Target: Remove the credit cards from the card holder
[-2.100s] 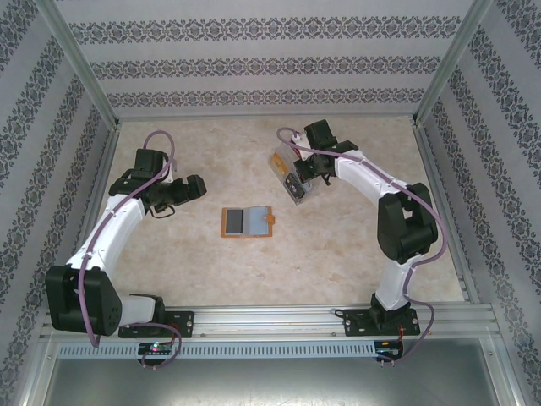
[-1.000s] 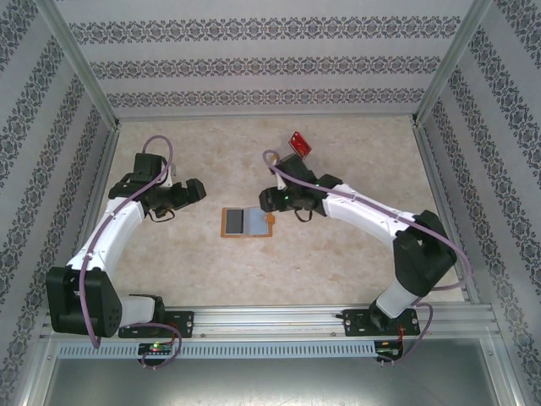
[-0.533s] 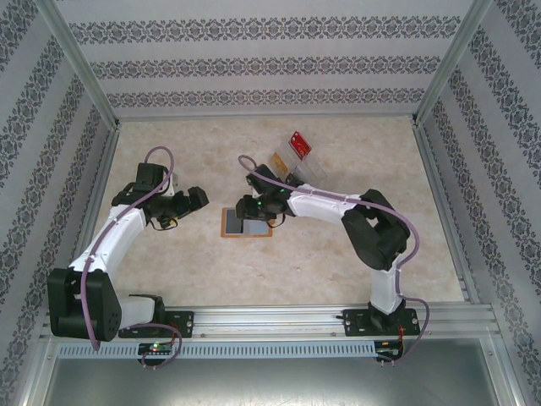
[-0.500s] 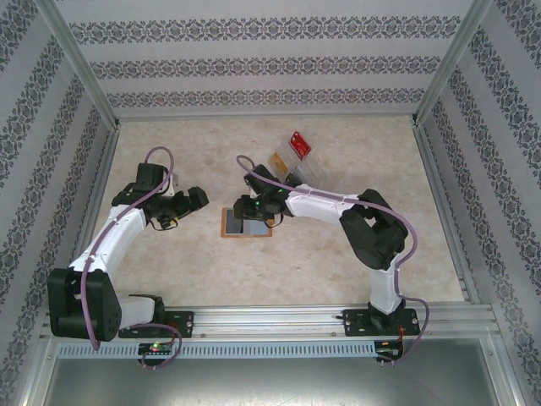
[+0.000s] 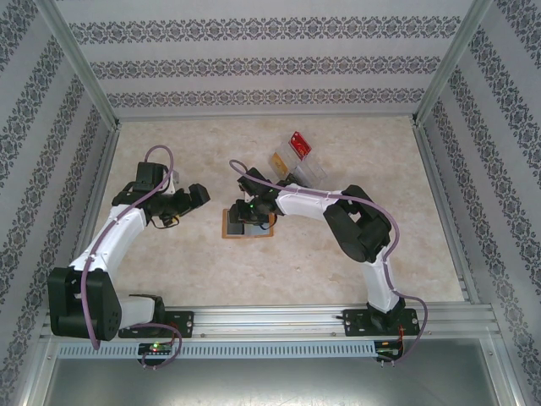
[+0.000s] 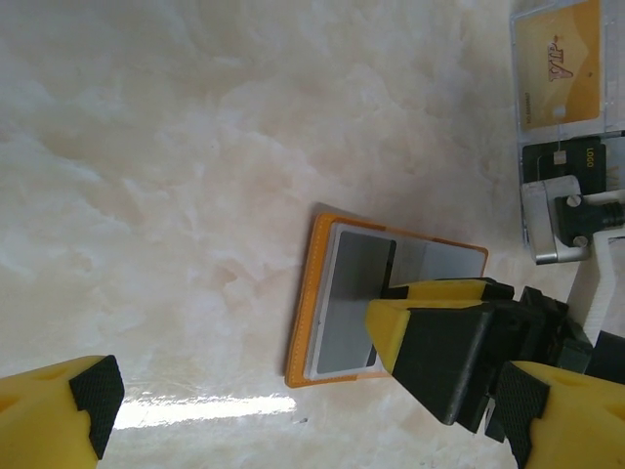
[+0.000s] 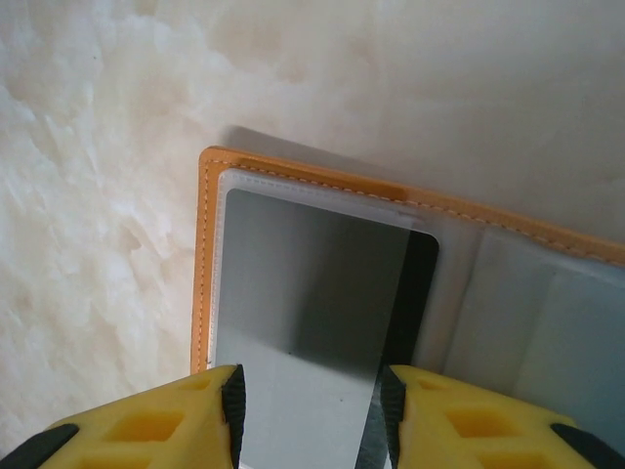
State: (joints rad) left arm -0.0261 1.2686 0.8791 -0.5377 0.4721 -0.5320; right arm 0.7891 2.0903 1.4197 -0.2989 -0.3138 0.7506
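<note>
Bright, even light falls from overhead, so the card holder [image 6: 342, 293] casts a thin, soft shadow along its far edge in the right wrist view. On the pale table [image 6: 146, 147] a white streak of glare lies just below the card holder in the left wrist view. The right wrist view is sharp around the card holder, while the right gripper [image 7: 311, 415], close to the lens beside the card holder's crisp stitching, looks slightly soft.
</note>
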